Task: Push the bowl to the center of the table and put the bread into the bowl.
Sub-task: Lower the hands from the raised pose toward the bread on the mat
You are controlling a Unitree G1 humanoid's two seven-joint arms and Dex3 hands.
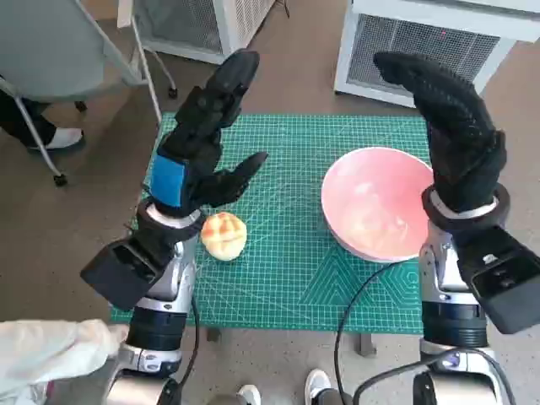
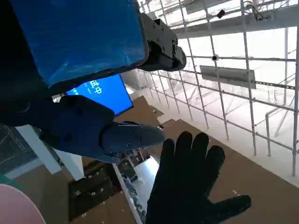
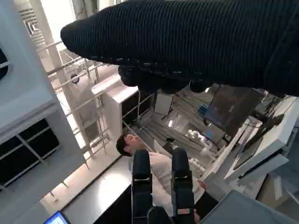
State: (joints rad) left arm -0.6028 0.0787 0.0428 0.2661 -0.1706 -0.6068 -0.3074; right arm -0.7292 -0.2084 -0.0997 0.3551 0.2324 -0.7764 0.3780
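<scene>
The pink bowl (image 1: pixel 377 202) sits toward the right side of the counter (image 1: pixel 287 278), on the green cutting mat (image 1: pixel 295 169), so the middle of the counter lies to its left. The right hand (image 1: pixel 451 126) stands just beside the bowl's right rim, raised above it with its gloved fingers bent over into a hook shape, released and holding nothing. From here it looks well placed to shove the bowl leftward, being far nearer to it than the other hand, though I cannot tell whether the glove touches the rim. The bread (image 1: pixel 224 234), a round golden bun, lies on the near left part of the mat, well apart from the bowl. The left hand (image 1: pixel 207 139) hovers above and just beyond the bun, its blue-taped back facing up, fingers spread and stretched toward the far side with the thumb jutting to the right; it too is released and grasps nothing. The bun has no clear long axis, so it may be taken from any side. A person's feet (image 1: pixel 283 390) show near the counter's near edge.
</scene>
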